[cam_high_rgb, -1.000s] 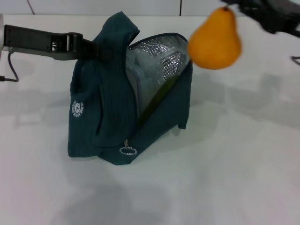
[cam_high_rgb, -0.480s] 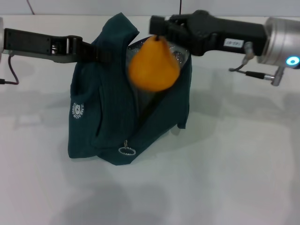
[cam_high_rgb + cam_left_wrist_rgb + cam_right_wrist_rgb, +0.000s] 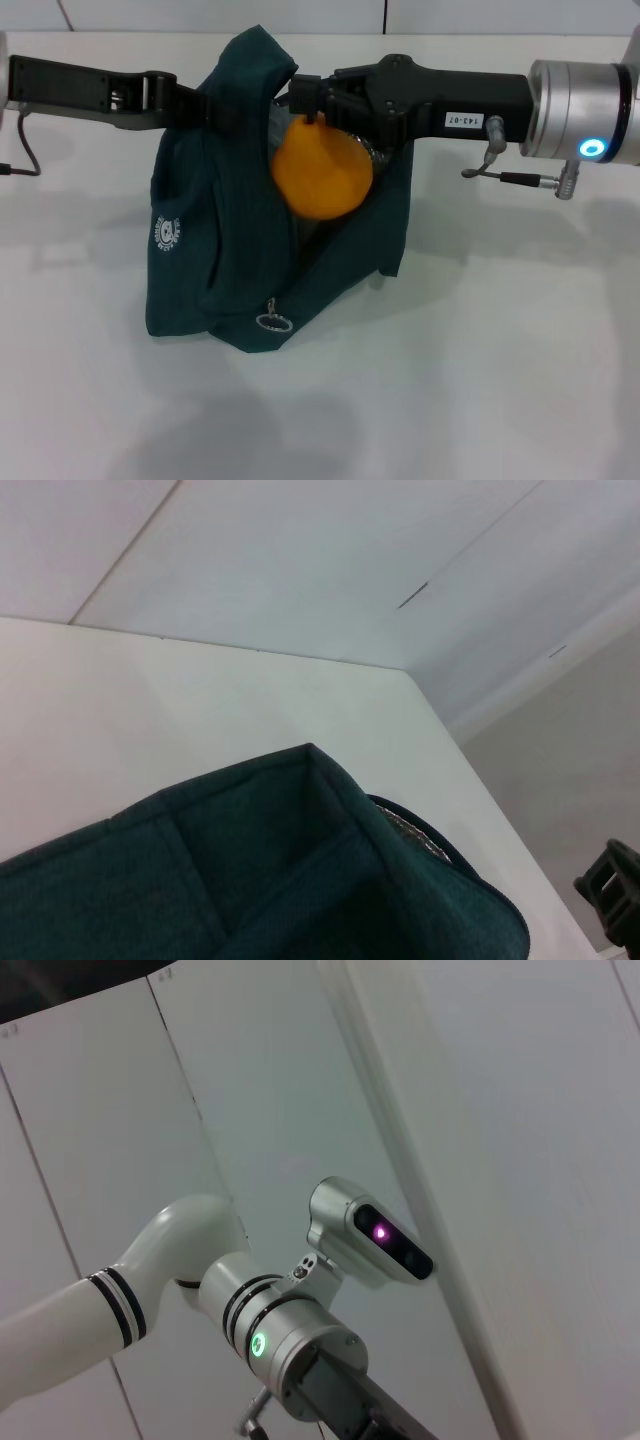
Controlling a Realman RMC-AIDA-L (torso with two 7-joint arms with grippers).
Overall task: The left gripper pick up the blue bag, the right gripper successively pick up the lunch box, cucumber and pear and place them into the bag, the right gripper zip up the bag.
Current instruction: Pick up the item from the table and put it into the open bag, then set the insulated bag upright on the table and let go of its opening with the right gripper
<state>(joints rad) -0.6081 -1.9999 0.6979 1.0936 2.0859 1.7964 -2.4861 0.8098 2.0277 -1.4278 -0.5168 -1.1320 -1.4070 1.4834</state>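
The blue bag [image 3: 215, 250] stands on the white table with its top held up and its mouth open toward the right. My left gripper [image 3: 222, 108] reaches in from the left and is shut on the bag's upper fabric. My right gripper [image 3: 308, 103] comes in from the right and is shut on the stem of the orange-yellow pear [image 3: 322, 172], which hangs right at the bag's mouth. The ring zipper pull [image 3: 271, 322] hangs low at the front. The left wrist view shows the bag's top edge [image 3: 260, 870]. The lunch box and cucumber are hidden.
The white table [image 3: 500, 380] stretches around the bag. The right arm's silver segment with its blue ring light [image 3: 592, 148] spans the upper right, with a cable below it. The right wrist view shows my left arm [image 3: 370, 1235] and a wall.
My right gripper has carried the pear leftward and down, from the upper right of the view to the bag's mouth. The left gripper and the bag have stayed still.
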